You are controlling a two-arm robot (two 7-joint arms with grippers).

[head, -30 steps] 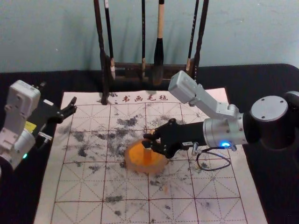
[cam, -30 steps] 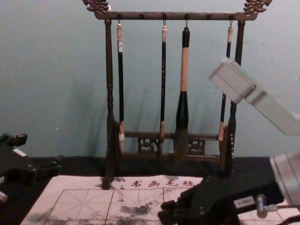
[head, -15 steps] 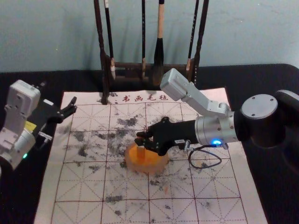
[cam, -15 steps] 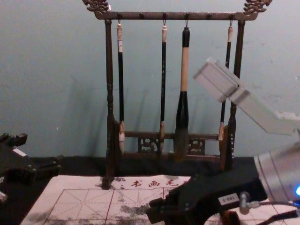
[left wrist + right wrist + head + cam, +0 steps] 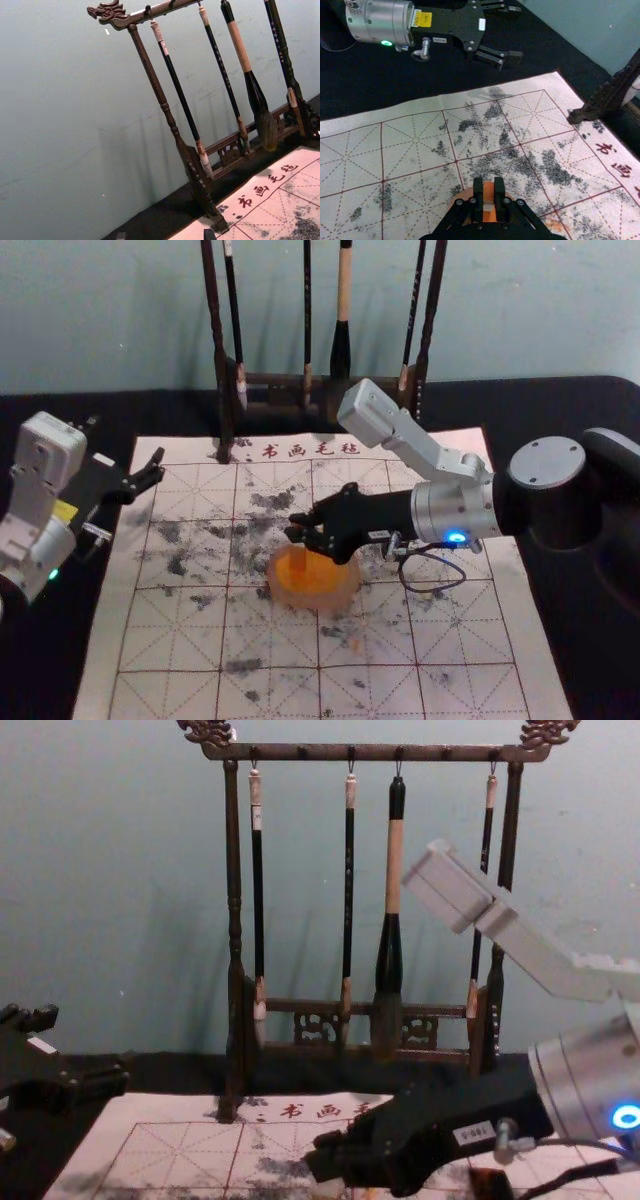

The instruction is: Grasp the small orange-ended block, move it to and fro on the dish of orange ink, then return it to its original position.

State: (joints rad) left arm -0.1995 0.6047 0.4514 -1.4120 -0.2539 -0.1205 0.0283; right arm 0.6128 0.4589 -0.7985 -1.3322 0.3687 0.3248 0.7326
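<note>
Clock read from the dish, 12 away from the robot. Right gripper [image 5: 488,187]: jaws closed on the orange-ended block [image 5: 299,565], pale band between the tips. Block looked near upright, over the dish's 10-to-11 o'clock side; foot seemingly in the orange ink [image 5: 325,570], contact not certain. Dish [image 5: 338,599] sat on the ink-spotted felt mat [image 5: 270,645]; right arm came in from 3 o'clock. Left gripper [image 5: 157,466] parked toward 10 o'clock, jaws parted, holding nothing. Brush rack [image 5: 221,350] stood at 12.

Progress, my judgement: grasp done, to-and-fro in hand, passes uncountable. Left to do: finish rubbing, lift clear, set block back, release. Home spot not identifiable.
</note>
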